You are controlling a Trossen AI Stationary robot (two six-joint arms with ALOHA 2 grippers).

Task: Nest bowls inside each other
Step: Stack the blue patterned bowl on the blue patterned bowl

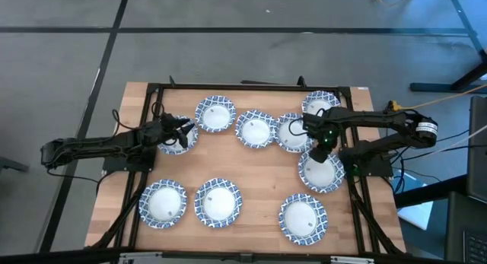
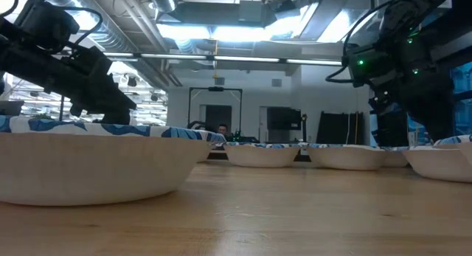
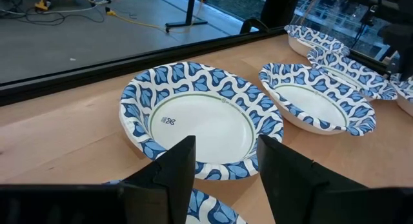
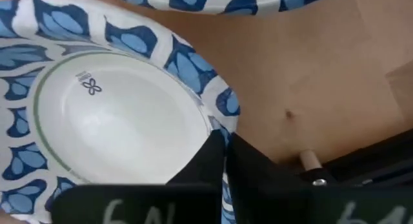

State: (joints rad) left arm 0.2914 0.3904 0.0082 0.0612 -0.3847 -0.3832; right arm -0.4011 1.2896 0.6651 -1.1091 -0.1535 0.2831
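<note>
Several blue-and-white patterned bowls lie apart on the wooden table (image 1: 259, 180), each resting on its base. My right gripper (image 1: 323, 150) stands over the far rim of the bowl at the right (image 1: 321, 173) and is shut on it. My left gripper (image 1: 186, 129) hangs open above the far-left bowl (image 1: 175, 136). In the left wrist view its fingers (image 3: 187, 166) frame the neighbouring bowl (image 3: 200, 117) without touching it. My right gripper pinches the bowl's patterned rim (image 4: 218, 124) between its two fingers, one finger inside the bowl and one outside. The fingers come from above, pointing steeply down. In the low view the bowl (image 2: 442, 161) sits with its base on the table.
Three bowls (image 1: 255, 128) sit in a row between the arms at the far side, one more (image 1: 319, 106) at the far right corner. Three bowls (image 1: 218, 202) line the near side. A black frame (image 1: 251, 87) edges the table.
</note>
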